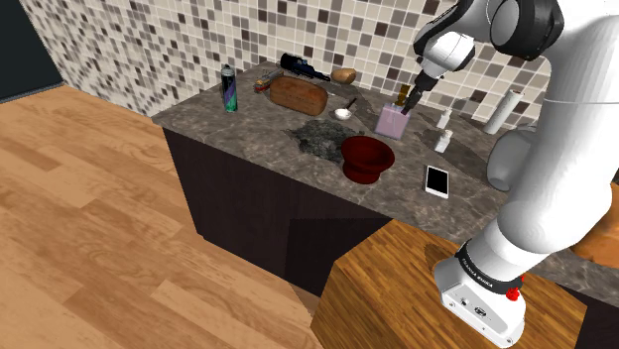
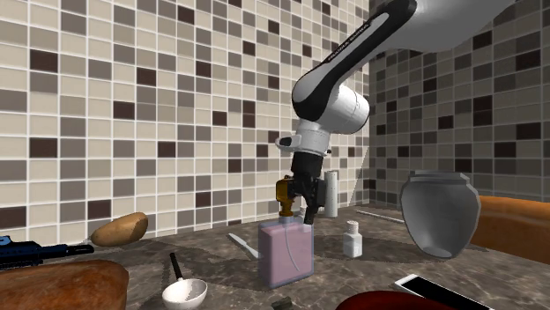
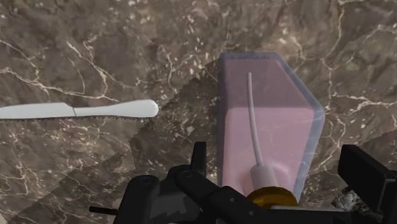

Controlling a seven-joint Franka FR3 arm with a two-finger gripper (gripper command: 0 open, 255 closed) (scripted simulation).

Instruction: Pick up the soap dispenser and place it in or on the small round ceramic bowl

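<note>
A pink see-through soap dispenser with a gold pump stands upright on the dark marble counter. My black gripper hangs just over its top and is open. One finger stands on each side of the pump, and neither touches the bottle. A dark red round bowl sits nearer the counter's front edge, a short way from the dispenser.
A white knife lies beside the dispenser. Close by are a small white bowl with a dark handle, a small white bottle, a phone and a grey cloth. A bread loaf, spray can and grey jar stand farther off.
</note>
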